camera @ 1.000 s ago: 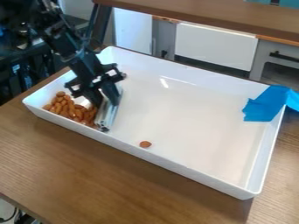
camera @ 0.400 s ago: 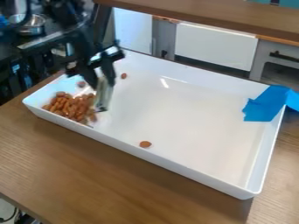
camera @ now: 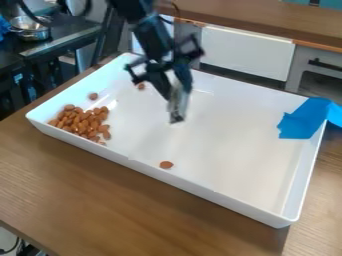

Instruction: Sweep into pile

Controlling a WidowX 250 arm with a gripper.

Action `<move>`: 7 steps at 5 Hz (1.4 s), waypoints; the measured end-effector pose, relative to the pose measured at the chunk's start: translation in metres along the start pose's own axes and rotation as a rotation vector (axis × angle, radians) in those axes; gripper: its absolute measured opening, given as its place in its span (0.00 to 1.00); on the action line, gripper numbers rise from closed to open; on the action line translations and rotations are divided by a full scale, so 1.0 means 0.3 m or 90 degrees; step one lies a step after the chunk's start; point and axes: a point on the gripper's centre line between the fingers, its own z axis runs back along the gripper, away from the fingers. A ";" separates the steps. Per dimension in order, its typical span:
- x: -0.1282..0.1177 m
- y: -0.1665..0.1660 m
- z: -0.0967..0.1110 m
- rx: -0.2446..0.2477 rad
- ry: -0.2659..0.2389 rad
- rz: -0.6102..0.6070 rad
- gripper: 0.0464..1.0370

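The black gripper point(camera: 175, 90) hangs over the upper middle of the white tray point(camera: 227, 194), shut on a pale, silvery sweeping tool point(camera: 178, 104) that points down. A pile of brown almonds point(camera: 81, 121) lies in the tray's left corner. One almond point(camera: 93, 96) sits just above the pile, another almond point(camera: 141, 86) is near the tray's back side, left of the gripper, and a single almond point(camera: 166, 164) rests by the front wall, below the gripper in the view.
Blue tape point(camera: 304, 120) covers part of the tray's right rim. The tray's raised walls stand on a brown wooden table point(camera: 133, 210). Behind at the left is a dark stove with a metal pot point(camera: 31, 30); white and grey cabinets are at the back.
The gripper has lifted from beside the pile and moved right with the tool, uncovering the almonds at the pile's edge and near the back. The single front almond has not moved.
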 end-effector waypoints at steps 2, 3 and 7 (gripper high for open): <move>-0.105 0.059 -0.169 0.019 -0.009 -0.110 0.32; -0.105 0.080 -0.193 0.013 -0.039 -0.158 0.32; 0.165 0.384 0.046 0.075 -0.123 -0.145 0.32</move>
